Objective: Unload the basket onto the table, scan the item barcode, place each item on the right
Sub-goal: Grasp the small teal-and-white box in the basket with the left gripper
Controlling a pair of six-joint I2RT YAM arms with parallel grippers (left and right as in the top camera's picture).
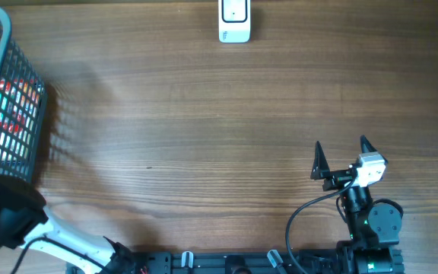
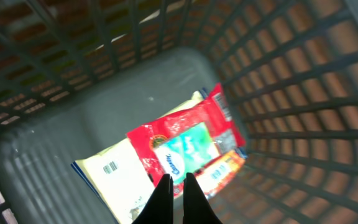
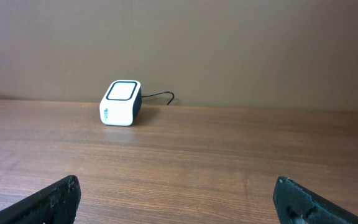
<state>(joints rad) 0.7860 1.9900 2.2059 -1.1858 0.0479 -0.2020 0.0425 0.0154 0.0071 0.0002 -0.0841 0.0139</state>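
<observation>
Left claw (image 2: 178, 179): my two dark fingers are pressed together, tips held well above a glossy red-and-teal packet (image 2: 185, 144). It lies on a flat pale-yellow pouch (image 2: 120, 180) inside the grey plastic lattice basket (image 2: 291, 93) at the woodgrain table's (image 1: 204, 114) left edge. My right claw (image 1: 341, 156) is spread wide, facing the rounded white scanner (image 3: 120, 102) at the far side.

**Little Lettering Can Be Read**

A barcode (image 2: 110, 167) is printed on the pale packet (image 2: 124, 188) lying in the basket (image 2: 42, 143). Blue script is seen on the white-and-teal label of the red packet (image 2: 185, 148), but it is too blurred to be read. A small blue mark on the scanner (image 3: 120, 102) cannot be made out.
</observation>
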